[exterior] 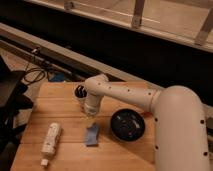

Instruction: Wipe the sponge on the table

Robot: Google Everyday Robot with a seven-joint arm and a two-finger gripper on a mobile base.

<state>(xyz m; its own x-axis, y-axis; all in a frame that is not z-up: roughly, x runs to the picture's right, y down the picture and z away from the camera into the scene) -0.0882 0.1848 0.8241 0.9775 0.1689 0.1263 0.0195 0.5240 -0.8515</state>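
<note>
Light-brown wooden planks of the table fill the lower part of my view. At the left a white bottle lies on its side. Near the middle the gripper points down, close behind the blue sponge, which lies flat on the boards. I cannot tell whether the gripper is open or closed. Just right of the sponge sits a black bowl.
</note>
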